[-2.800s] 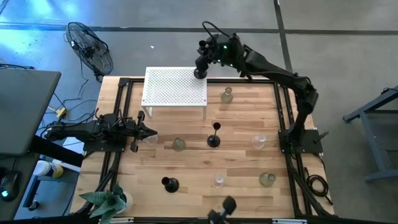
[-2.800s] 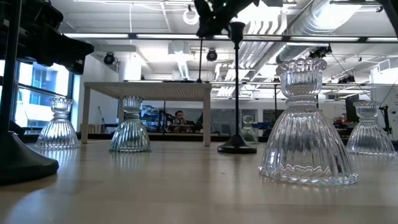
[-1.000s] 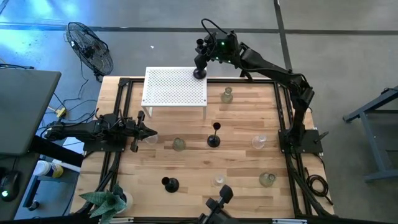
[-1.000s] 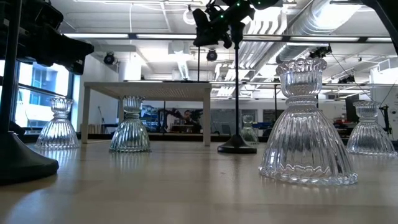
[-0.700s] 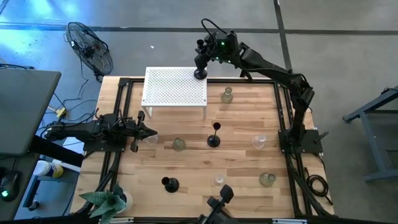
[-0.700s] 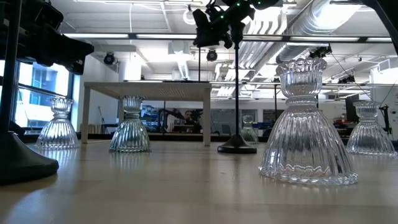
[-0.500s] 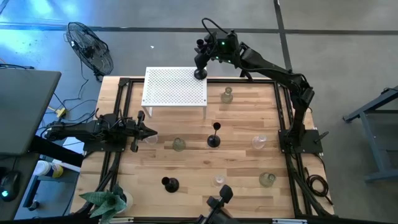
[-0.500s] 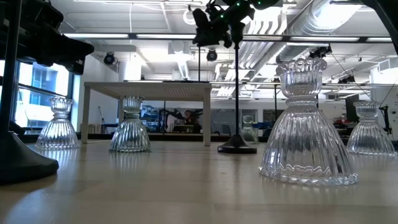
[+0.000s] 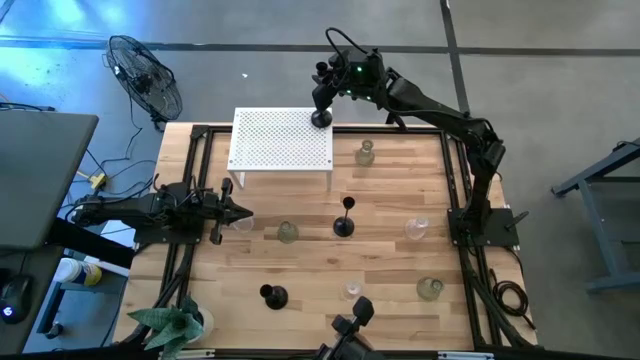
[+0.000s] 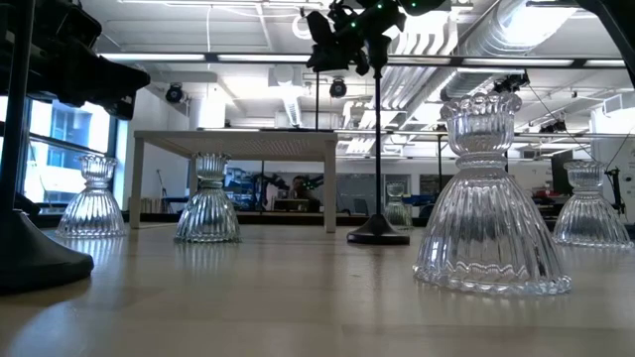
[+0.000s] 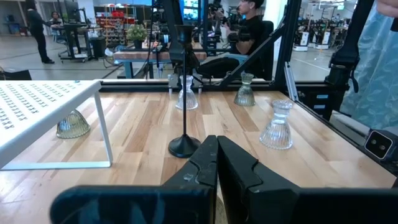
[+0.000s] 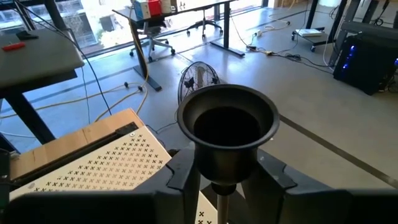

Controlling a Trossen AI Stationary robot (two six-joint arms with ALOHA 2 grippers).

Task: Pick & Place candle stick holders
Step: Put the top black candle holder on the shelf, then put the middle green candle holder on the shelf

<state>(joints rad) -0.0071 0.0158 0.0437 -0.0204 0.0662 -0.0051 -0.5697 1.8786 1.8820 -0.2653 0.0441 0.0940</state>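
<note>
A black candle stick holder (image 9: 321, 117) stands upright on its round base at the far right corner of the white perforated table (image 9: 280, 140). My right gripper (image 12: 222, 177) is open there, one finger on each side of the thin stem just under the cup (image 12: 227, 121). Two more black holders (image 9: 344, 225) (image 9: 272, 295) and several glass ones (image 9: 365, 153) (image 9: 416, 228) (image 9: 288, 232) stand on the wooden table. My left gripper (image 11: 216, 158) is shut at the table's left edge and holds nothing.
A black fan (image 9: 145, 75) stands on the floor beyond the far left corner. One glass holder (image 11: 73, 124) sits just right of the white table. Black frame rails (image 9: 458, 180) run along the table's sides. A plant (image 9: 175, 325) is at the near left corner.
</note>
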